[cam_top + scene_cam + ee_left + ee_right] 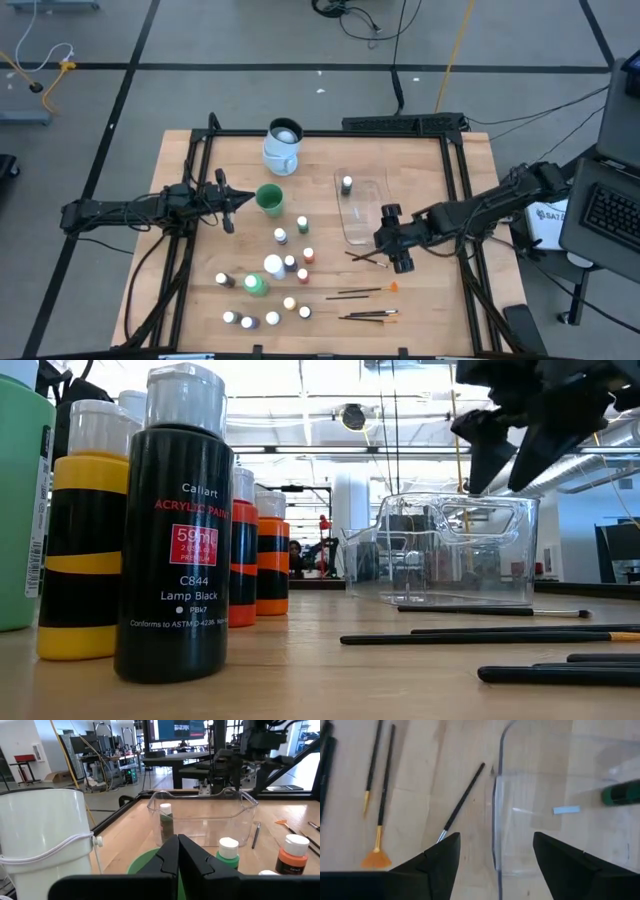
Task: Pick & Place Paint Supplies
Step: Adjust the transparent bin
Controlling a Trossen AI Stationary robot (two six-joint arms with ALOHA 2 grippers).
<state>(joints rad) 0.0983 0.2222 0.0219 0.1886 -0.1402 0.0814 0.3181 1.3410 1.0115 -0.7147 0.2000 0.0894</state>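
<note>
One bottle [347, 184] sits in the tub [372, 230]; the rest wait; right gripper [396, 240] hangs open and empty, left gripper [229, 203] closed

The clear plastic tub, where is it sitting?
In the high view the clear tub sits right of centre on the table, one small bottle inside, brushes nearby.

Open wood is left along the butcher-block table's [190, 300] left edge. The middle is crowded by small white-capped paint bottles [289, 264]; the right is blocked by a clear rectangular plastic tub [362, 212] and thin dark-handled brushes [366, 292].
</note>
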